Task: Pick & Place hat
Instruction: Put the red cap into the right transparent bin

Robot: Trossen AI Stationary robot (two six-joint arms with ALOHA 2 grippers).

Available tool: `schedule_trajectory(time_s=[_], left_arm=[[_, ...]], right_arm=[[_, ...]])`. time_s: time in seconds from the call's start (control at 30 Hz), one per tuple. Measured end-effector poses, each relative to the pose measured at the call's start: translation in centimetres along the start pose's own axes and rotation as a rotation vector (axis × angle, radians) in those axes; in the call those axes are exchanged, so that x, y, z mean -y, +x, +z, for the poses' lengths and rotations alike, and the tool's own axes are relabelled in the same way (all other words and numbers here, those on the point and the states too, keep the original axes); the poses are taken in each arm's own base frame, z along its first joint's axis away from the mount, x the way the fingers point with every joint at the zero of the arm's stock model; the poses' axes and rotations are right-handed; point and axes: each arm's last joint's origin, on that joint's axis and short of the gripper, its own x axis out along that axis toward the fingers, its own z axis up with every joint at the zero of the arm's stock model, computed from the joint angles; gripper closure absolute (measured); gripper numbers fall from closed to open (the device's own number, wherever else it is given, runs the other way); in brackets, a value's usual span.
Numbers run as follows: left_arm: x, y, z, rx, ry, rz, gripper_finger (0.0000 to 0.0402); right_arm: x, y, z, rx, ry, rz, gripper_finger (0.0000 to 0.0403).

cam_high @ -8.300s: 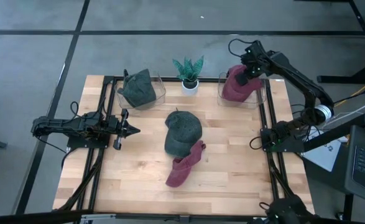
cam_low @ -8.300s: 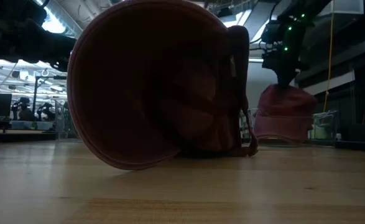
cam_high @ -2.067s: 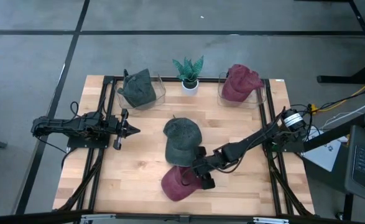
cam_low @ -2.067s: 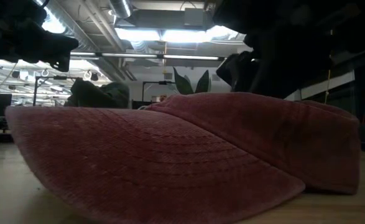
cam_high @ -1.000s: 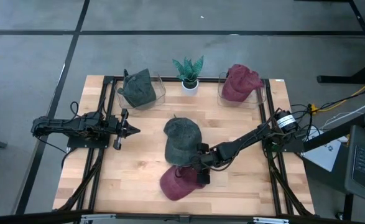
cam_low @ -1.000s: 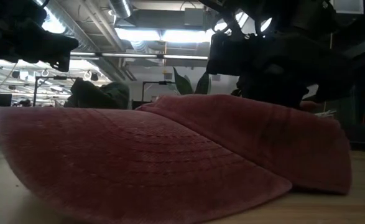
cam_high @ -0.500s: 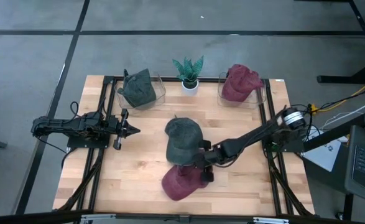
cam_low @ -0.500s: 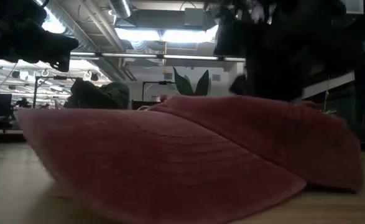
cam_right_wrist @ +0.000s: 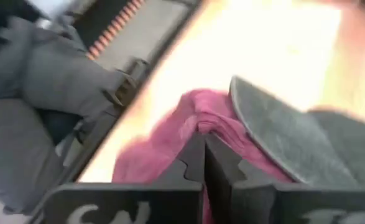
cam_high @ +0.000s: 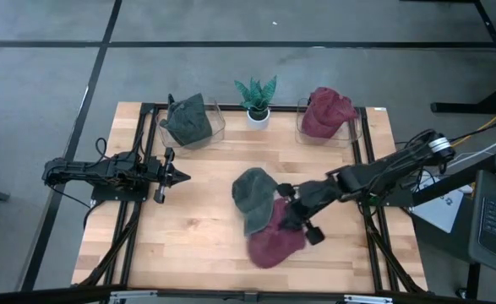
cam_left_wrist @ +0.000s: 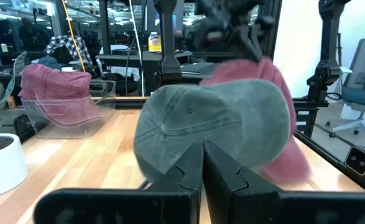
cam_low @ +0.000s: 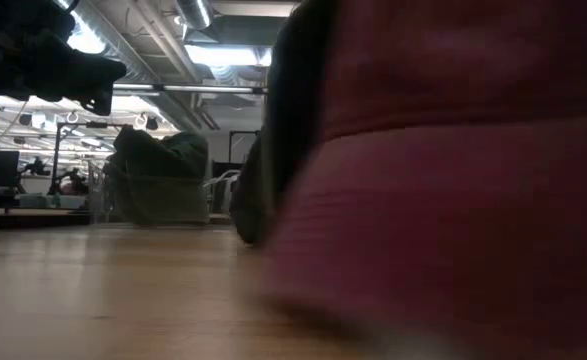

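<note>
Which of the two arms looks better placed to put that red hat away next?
The right. Its end effector is shut on the red hat, which lies beside the green hat, on the side of the bin with another red hat. The left end effector waits shut at the table's left edge.

Wooden table: two bins, plant, caps.

No lettering seems readable on anything in view.
</note>
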Motion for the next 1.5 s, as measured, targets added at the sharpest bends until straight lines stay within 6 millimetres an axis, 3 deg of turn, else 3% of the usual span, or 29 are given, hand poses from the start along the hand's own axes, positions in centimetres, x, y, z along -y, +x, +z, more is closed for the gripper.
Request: schedule_trajectory(time_s=[0.23,0.37,0.5,0.73,0.87,1.13,1.33,1.5], left_arm=[[0.0,0.0,0.0,0.0,0.0,0.0,0.0396],[0.0,0.0,0.0,0.0,0.0,0.0,0.0396],[0.0,0.0,0.0,0.0,0.0,0.0,0.0396],[0.0,0.0,0.0,0.0,0.0,0.0,0.0396],[0.0,0.0,0.0,0.0,0.0,0.0,0.0396],[0.0,0.0,0.0,0.0,0.0,0.0,0.0396],[0.0,0.0,0.0,0.0,0.0,0.0,0.0396],[0.0,0.0,0.0,0.0,0.0,0.0,0.0396]], right_arm=[[1.0,-2.8,1.3,0.147,-0.095,0.083,0.0401],[1.6,-3.2,2.1,0.255,-0.184,0.155,0.0401],[2.6,-3.6,2.7,0.33,-0.245,0.115,0.0402],[4.1,-2.3,2.4,0.306,-0.203,0.055,0.0402],[5.1,-1.1,0.7,0.235,-0.094,-0.006,0.0402],[6.8,0.9,-4.7,0.137,0.221,-0.123,0.0402],[7.2,1.5,-8.0,0.069,0.286,-0.144,0.0402],[8.0,1.3,-9.2,0.044,0.336,-0.171,0.0396]])
